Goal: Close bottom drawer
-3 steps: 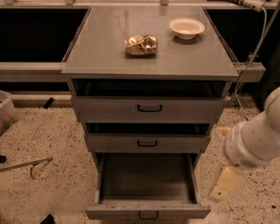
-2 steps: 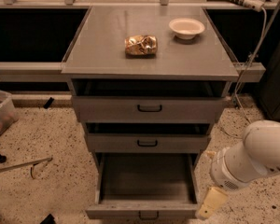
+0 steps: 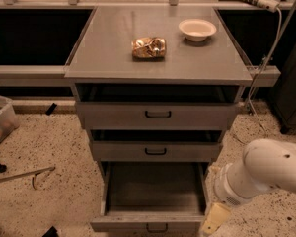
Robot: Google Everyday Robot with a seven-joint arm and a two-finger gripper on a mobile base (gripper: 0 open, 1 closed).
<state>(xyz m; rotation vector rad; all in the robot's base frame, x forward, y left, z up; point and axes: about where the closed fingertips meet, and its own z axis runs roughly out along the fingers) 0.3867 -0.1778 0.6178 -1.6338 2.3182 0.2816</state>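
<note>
Bottom drawer [image 3: 155, 194] is sitting pulled out, lowest of three; gripper [image 3: 214, 220] is hovering by its right front corner.
Grip state: open, empty. Risk: pushing off-centre there, skewing and jamming it.

bottom drawer [image 3: 155, 189] standing open beneath upper drawers [image 3: 157, 115], pincer [image 3: 214, 219] just right of its front corner

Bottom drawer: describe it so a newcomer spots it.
Find the grey cabinet with a bowl on top. The bottom drawer is the lowest of three. Only it is pulled far out, with the gripper by its right front corner.
</note>
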